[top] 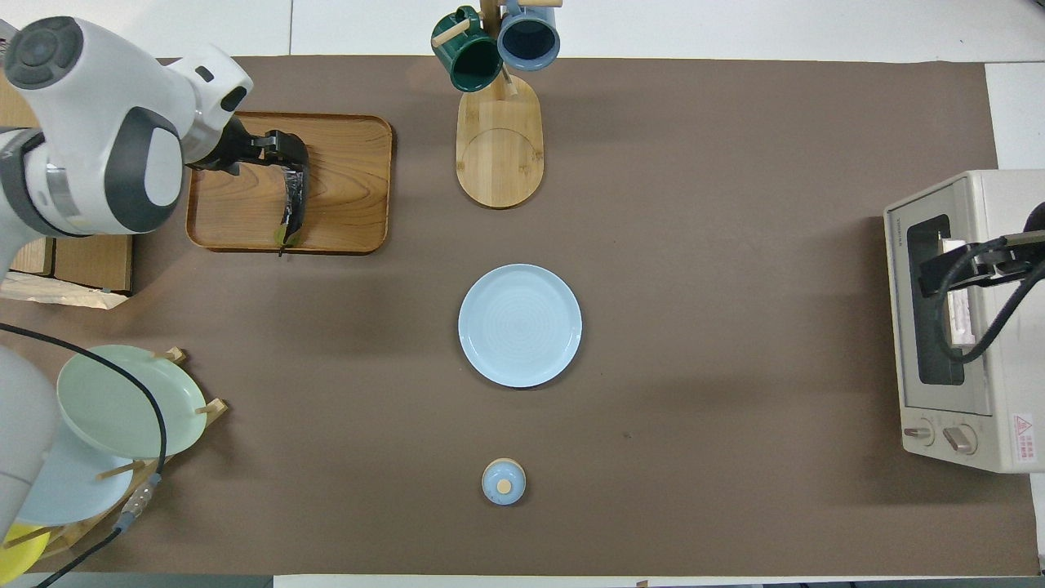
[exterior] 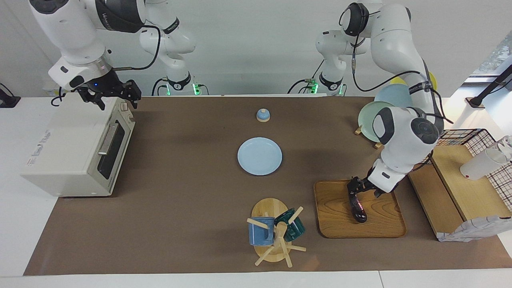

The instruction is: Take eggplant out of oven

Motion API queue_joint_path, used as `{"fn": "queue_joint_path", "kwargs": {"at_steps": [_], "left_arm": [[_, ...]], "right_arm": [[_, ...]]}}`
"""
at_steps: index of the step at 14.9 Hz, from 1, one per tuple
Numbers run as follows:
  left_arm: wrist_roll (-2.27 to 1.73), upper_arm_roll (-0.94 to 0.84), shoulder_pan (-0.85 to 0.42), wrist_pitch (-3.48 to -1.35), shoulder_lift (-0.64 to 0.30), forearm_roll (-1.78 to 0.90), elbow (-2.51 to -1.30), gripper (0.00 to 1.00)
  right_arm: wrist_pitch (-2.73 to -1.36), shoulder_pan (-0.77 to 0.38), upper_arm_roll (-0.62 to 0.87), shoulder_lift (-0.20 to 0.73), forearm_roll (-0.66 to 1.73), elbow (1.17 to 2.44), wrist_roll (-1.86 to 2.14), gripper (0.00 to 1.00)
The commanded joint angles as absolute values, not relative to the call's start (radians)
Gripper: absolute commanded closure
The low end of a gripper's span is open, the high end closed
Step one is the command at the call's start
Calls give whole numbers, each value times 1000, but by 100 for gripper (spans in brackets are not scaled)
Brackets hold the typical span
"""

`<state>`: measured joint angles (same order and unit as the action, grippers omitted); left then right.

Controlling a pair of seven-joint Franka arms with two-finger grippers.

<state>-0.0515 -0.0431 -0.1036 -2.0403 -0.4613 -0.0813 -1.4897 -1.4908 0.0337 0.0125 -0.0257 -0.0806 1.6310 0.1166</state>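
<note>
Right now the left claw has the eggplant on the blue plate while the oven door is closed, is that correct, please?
Not quite: the facing view shows the left claw with the eggplant on the wooden tray, not the blue plate. The oven door is closed.

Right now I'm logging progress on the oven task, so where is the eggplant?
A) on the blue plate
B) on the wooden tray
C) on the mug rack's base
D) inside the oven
B: the eggplant lies on the wooden tray at the left arm's end of the table, with the left gripper at its upper end; the oven door is closed.
</note>
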Motion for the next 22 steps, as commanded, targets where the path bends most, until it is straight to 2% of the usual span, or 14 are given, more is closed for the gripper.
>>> {"fn": "queue_joint_path", "kwargs": {"at_steps": [1,7,13,15,19,22], "left_arm": [[-61,-46,-80,-1936,-345,-60,-1513,0],[-107,-40,-74,-1729,-148,-57,-1557,0],[-112,-40,-80,-1681,84,-28,-1808,0],[-142,-46,-80,-1677,109,-28,-1845,0],[-149,-51,-77,-1651,101,-28,-1832,0],[-147,-54,-77,-1550,81,-28,-1746,0]], "right_arm": [[-1480,43,14,-34,-51,1632,104,0],[-1480,43,15,-34,-51,1632,104,0],[-1480,43,15,-34,-51,1632,104,0],[-1480,43,15,-34,-51,1632,104,0],[-1480,43,14,-32,-51,1632,104,0],[-1480,43,14,-34,-51,1632,104,0]]}}
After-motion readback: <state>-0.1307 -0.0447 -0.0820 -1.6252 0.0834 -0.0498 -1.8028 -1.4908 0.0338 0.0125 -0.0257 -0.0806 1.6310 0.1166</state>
